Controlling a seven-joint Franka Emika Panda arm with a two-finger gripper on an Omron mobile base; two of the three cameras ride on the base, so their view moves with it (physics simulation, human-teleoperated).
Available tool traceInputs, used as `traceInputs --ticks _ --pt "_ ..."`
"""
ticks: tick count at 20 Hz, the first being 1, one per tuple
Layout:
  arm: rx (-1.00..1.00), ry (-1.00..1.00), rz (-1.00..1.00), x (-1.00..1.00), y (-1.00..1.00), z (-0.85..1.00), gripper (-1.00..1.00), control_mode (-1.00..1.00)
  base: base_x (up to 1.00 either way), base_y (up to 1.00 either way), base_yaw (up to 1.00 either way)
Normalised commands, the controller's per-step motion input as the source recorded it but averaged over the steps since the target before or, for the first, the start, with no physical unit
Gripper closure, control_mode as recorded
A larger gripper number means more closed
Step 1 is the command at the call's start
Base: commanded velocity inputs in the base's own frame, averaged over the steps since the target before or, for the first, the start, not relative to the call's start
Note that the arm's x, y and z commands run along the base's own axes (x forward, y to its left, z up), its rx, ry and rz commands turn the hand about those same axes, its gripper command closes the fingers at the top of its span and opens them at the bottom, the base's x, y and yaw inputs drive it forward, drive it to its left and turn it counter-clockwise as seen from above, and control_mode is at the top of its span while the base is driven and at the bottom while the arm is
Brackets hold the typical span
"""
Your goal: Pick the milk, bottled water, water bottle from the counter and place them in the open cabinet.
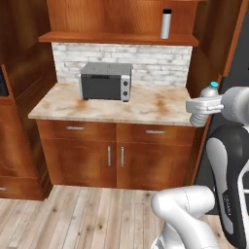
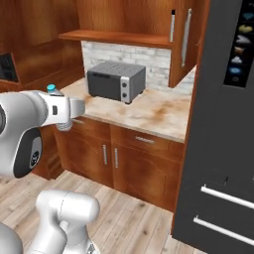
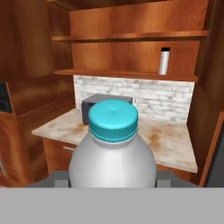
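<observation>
My gripper is clamped on the bottled water, pinching it around the middle of the body. Bottle stands upright in my grip, blue cap up, long axis vertical. In the left base view the gripper sits at the right edge, out in front of the desk edge, bottle's blue cap poking above the hand. In the right base view it's at the left, cap just visible above the wrist.

Key relation: the open cabinet shelf lies up and ahead of the gripper, above the white brick and the toaster oven. So the coming move looks like a drive forward to the counter, arm held still.

The water bottle is already standing on that shelf, right of centre, upright, silver with a black cap. In the hand view the water bottle is up and to the right of my bottle cap, so free shelf is to its left.

Bottled water looks clear-grey, rounded shoulders, ribbed turquoise-blue cap; label hidden from here. Light, smooth plastic, could slip if tilted, I'd guess.

Milk: can't locate it.
</observation>
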Motion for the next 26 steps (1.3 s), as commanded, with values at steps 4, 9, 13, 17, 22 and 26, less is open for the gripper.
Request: traceInputs --ticks 4,9,13,17,22,26 --pt "0.00 0.00 0.00 0.00 0.00 0.00 1.00 1.00 0.26 0.60 -0.28" --pt "0.00 0.00 0.00 0.00 0.00 0.00 1.00 1.00 0.24 0.49 -0.26" --pt "0.00 0.00 0.00 0.00 0.00 0.00 1.00 1.00 0.38 0.40 -0.25" --pt "0.00 0.00 0.00 0.00 0.00 0.00 1.00 1.00 0.53 0.37 -0.22" --pt "0.00 0.00 0.00 0.00 0.00 0.00 1.00 1.00 0.56 0.31 -0.21" --pt "0.00 0.00 0.00 0.00 0.00 0.00 1.00 1.00 0.54 0.19 -0.19"
